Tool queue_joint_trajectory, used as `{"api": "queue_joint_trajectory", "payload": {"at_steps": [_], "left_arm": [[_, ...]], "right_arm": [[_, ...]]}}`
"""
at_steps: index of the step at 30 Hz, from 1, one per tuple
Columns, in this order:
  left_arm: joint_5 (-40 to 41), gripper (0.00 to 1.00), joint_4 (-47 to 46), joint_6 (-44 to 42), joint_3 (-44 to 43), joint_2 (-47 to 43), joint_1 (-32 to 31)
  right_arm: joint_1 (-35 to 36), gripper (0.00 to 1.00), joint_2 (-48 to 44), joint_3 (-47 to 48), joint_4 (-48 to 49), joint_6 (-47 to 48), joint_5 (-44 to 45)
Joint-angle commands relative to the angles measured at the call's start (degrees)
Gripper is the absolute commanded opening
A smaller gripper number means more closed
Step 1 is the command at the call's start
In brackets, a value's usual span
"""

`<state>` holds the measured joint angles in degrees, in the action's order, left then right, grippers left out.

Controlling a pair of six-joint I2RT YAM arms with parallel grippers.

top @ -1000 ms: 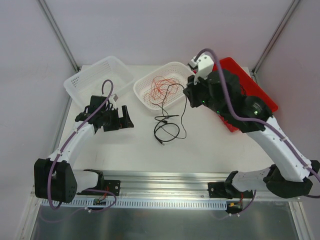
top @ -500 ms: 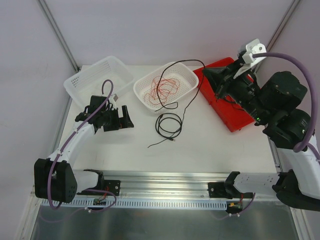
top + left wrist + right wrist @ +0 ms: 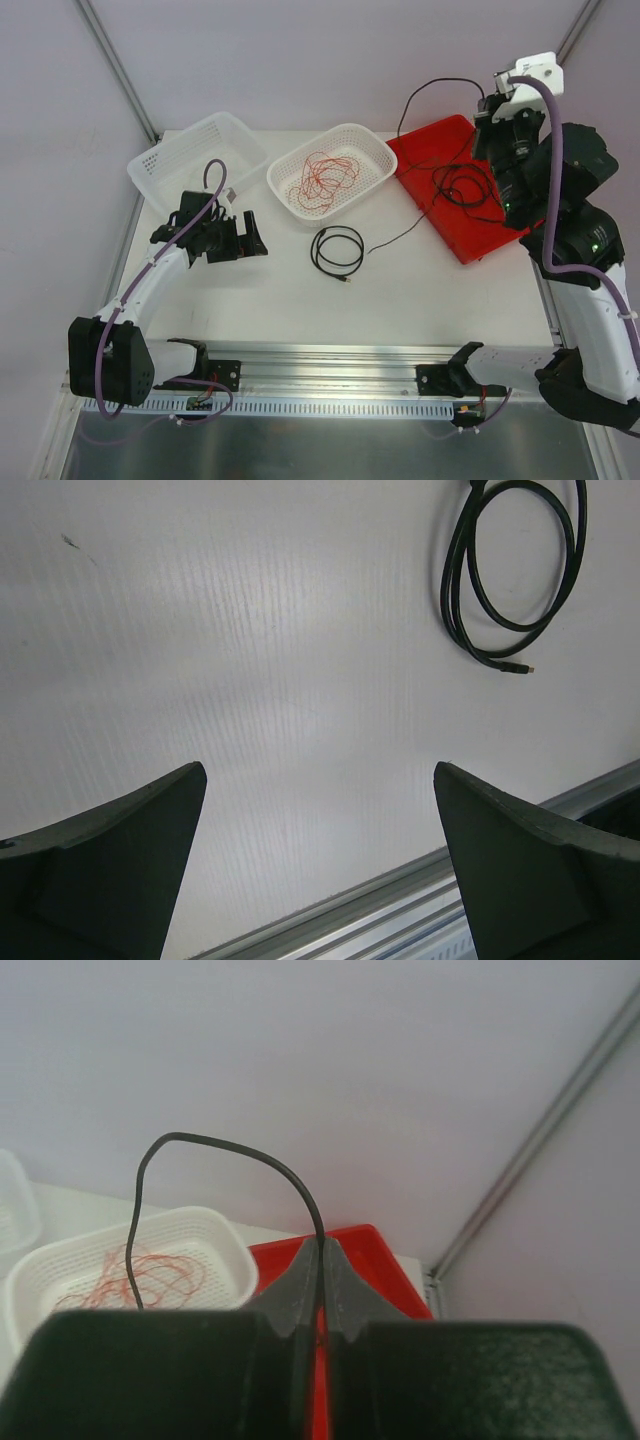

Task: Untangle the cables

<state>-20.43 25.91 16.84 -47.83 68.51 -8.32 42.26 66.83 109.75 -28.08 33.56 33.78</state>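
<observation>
Right wrist: pinching thin, limp, light black cable [image 3: 178,1136] at centre frame over red tray [image 3: 370,1250] with right gripper [image 3: 319,1248], with left gripper [image 3: 318,780] gaping, likely needing firm hold near an end.

Along the far edge of the white desk [image 3: 400,295] stand the left white basket [image 3: 195,150], the middle white basket [image 3: 372,163] and the red tray [image 3: 472,236].

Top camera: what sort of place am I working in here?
Most likely a lab robot test cell: a white table boxed in by plain panels on metal posts, a metal rail along its near edge, plus a white basket and red tray.
</observation>
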Motion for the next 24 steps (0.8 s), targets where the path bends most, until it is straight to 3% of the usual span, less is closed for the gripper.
{"api": "queue_joint_trajectory", "payload": {"at_steps": [1,10,14,24], "left_arm": [[0.1,0.99,-0.7,-1.5,0.1,0.0,-0.4],[-0.3,0.99,-0.6,-1.3,0.0,1.0,-0.4],[0.3,0.99,-0.7,-1.5,0.1,1.4,-0.4],[0.4,0.99,-0.5,-1.9,-0.2,2.6,-0.4]], "right_arm": [[-7.1,0.01,0.4,0.5,5.8,2.7,3.0],[-29.9,0.01,7.9,1.7,10.9,0.1,-3.8],[-36.4,0.01,13.0,3.0,12.1,-3.0,-6.4],[-43.9,0.01,24.2,-4.7,17.5,-9.4,-10.9]]}}
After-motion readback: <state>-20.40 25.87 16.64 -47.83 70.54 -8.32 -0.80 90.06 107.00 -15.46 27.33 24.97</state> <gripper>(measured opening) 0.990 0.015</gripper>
